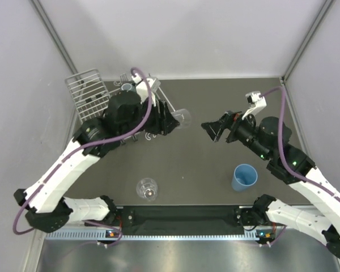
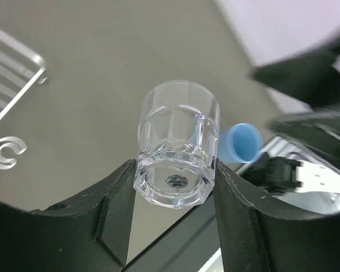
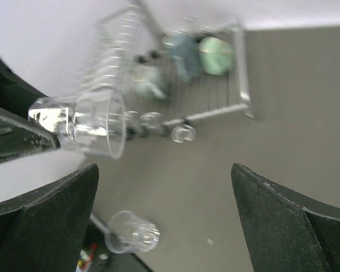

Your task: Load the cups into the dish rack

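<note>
Jaws of the left arm (image 1: 68, 164) are closing partway on the base of a small clear glass (image 2: 178, 158), holding it on its side above the table (image 1: 198, 170), just beside the dish rack (image 1: 93, 90). Jaws of the right arm (image 1: 297, 161) are gaping wide, empty. A second clear glass (image 1: 147, 188) and a blue tumbler (image 1: 245, 177) are standing on the table.
</note>
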You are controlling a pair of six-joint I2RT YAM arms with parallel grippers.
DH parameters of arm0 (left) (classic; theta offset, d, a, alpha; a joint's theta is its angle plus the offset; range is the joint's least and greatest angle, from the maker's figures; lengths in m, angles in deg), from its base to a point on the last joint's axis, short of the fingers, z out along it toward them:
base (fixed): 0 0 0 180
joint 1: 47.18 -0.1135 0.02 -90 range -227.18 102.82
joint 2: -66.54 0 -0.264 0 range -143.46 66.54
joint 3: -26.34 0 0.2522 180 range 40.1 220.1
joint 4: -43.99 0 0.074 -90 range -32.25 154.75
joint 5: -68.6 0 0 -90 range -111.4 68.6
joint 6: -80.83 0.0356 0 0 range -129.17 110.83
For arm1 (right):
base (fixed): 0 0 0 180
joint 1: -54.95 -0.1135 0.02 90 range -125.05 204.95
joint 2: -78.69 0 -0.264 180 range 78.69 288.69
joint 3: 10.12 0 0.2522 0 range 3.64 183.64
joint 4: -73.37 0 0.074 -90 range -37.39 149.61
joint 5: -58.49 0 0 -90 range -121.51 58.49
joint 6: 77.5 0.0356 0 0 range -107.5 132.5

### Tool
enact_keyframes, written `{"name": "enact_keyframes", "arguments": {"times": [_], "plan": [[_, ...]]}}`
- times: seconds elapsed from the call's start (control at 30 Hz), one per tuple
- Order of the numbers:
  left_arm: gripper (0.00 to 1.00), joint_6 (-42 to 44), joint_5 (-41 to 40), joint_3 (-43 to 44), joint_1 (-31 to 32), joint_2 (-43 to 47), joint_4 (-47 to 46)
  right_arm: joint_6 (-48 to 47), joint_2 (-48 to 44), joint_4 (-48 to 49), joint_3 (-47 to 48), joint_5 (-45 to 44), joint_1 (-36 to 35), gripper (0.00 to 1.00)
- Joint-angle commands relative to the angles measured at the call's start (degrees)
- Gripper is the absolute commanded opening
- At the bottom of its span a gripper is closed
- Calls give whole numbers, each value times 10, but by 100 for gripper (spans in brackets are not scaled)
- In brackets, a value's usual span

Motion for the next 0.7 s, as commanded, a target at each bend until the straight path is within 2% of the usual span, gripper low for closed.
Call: {"name": "enact_keyframes", "arguments": {"times": [0.0, 0.1, 0.2, 0.37, 0.43, 0.57, 0.67], "plan": [[0, 25, 81, 21, -83, -43, 36, -16, 3, -129, 34, -131, 2, 100], [0, 25, 129, 20, -157, -77, 31, -18, 1, -158, 39, -131, 2, 100], [0, 29, 127, 28, -200, -112, 27, -24, -9, -174, 33, -137, 2, 100], [0, 24, 31, 77, -208, -200, 61, -33, -23, -189, 18, -139, 3, 100], [0, 16, -35, 111, -208, -230, 93, -36, -24, -195, 16, -139, 4, 100], [0, -43, -147, 164, -210, -302, 150, -41, -28, -200, 5, -131, 5, 100], [0, -61, -177, 193, -213, -339, 176, -46, -33, -201, 1, -132, 4, 100]]}}
